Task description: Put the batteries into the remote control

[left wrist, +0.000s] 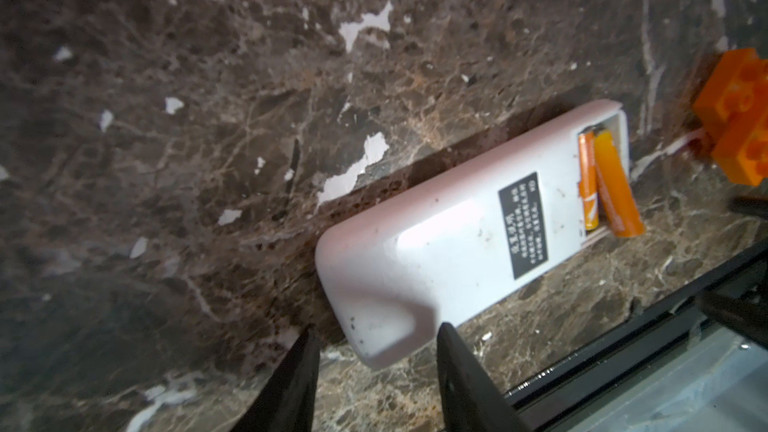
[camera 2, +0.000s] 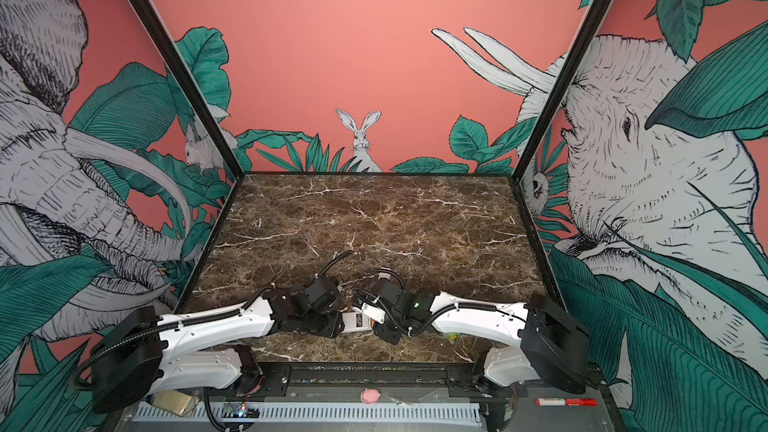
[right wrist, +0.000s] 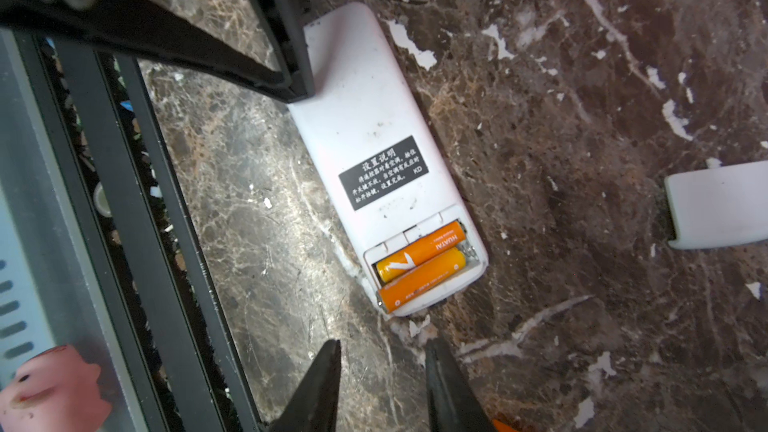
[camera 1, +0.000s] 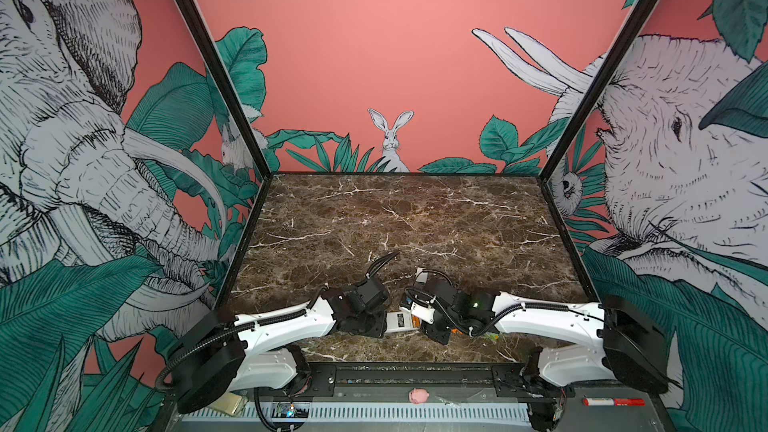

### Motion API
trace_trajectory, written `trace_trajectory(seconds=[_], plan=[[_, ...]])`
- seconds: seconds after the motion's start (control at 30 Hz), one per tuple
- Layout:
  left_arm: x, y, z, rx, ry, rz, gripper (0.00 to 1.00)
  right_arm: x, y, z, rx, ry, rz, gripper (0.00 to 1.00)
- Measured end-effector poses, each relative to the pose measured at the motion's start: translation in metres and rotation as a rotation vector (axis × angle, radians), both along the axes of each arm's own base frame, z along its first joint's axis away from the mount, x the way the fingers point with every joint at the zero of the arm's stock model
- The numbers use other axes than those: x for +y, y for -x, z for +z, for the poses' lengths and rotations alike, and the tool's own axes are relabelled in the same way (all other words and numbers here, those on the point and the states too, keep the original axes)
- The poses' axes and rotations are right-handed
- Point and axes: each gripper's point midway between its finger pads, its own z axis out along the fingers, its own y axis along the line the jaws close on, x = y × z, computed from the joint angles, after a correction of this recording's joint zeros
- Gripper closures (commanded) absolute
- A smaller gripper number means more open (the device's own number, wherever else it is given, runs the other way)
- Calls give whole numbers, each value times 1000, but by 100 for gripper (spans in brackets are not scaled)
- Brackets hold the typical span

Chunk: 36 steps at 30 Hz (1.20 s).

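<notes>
The table [camera 1: 415,222] is brown marble with white lines, and the pink walls around it show elephants, a rabbit and green leaves. The left gripper [left wrist: 376,330] has its jaws apart, one finger on each side of the plain end of the remote control [left wrist: 436,251]. A gap shows on one side, so it is not squeezing. The right gripper [right wrist: 382,351] has its jaws apart too, with only bare table between them, just off the remote's battery end. In both top views the remote lies face down near the table's 6 o'clock edge, white back and black label up. The left gripper is at its 9 o'clock end and the right gripper at its 3 o'clock end. The battery slot is uncovered. The batteries [right wrist: 419,251] are both in it: one sits down flat, and the other lies slanted with one end poking over the rim. A white lid [right wrist: 719,205] lies apart from the remote. An orange brick [left wrist: 739,118] sits near the battery end. A pink toy [camera 1: 417,396] lies past the table's 6 o'clock edge.
</notes>
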Motion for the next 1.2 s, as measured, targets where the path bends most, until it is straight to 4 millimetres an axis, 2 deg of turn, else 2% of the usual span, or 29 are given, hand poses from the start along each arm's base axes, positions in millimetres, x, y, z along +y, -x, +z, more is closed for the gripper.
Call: trace_trajectory(seconds=[0.23, 0.6, 0.7, 1.2], plan=[[-5, -1, -2, 2, 16, 0, 61, -1, -1, -11, 4, 38, 8, 66], [-7, -3, -3, -1, 36, 5, 63, 10, -11, -3, -30, 31, 11, 68], [-8, -3, -2, -5, 41, 6, 64, 10, -11, -7, -27, 44, 18, 72], [-9, -5, -4, -11, 54, 11, 65, 7, -9, -23, -5, 100, 30, 76]])
